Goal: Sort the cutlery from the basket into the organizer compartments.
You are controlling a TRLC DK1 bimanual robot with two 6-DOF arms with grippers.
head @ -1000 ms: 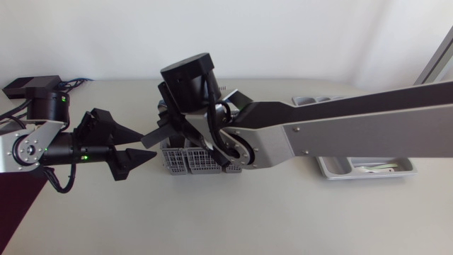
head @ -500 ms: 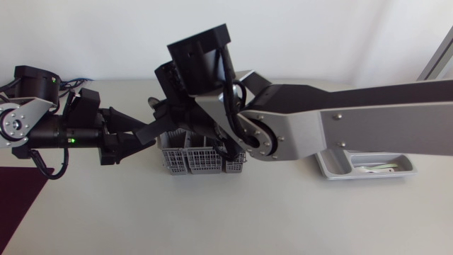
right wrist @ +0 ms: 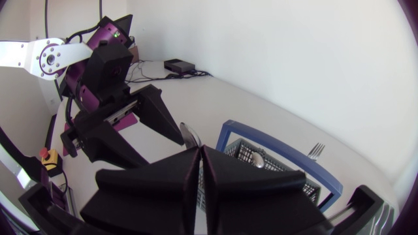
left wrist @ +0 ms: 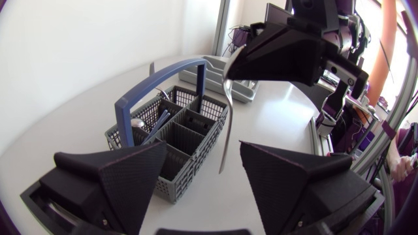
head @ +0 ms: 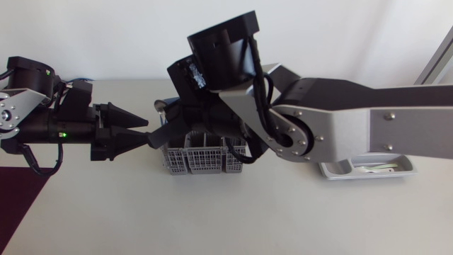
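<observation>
Currently the right gripper (right wrist: 199, 155) has its fingers clamped together on the upper end of a silver utensil (left wrist: 225, 117). It holds the utensil in the air over the table (left wrist: 261, 117), just off the end of the grey basket (left wrist: 189, 124) nearest the left arm. The utensil's long axis is close to upright, free end pointing down. That lower end hangs in front of the spread fingers of the left gripper (left wrist: 202, 156), touching neither.
</observation>
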